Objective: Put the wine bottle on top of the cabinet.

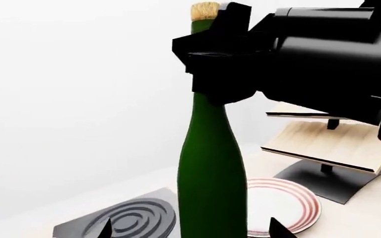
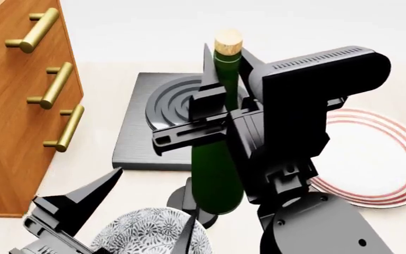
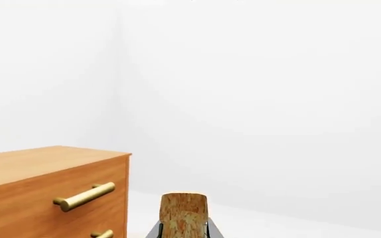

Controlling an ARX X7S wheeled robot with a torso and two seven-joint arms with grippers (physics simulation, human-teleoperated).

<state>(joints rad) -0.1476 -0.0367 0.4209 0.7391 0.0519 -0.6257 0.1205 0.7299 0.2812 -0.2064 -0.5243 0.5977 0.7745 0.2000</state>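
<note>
i have the right gripper (image 2: 221,108) pinching the bottle (image 2: 215,169) by its neck so it hangs upright, right of the cabinet (image 2: 12,100), while my left gripper (image 2: 129,211) sits spread and idle near me.

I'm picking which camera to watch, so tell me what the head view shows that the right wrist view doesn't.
Only the head view shows the right claw closed on the neck of the wine bottle, the open left claw low beside a patterned bowl, the dark ringed mat and the red-striped plate.

Only the right wrist view shows the cabinet's flat top, which appears bare.

Both show the cork and the cabinet with its brass handles.
</note>
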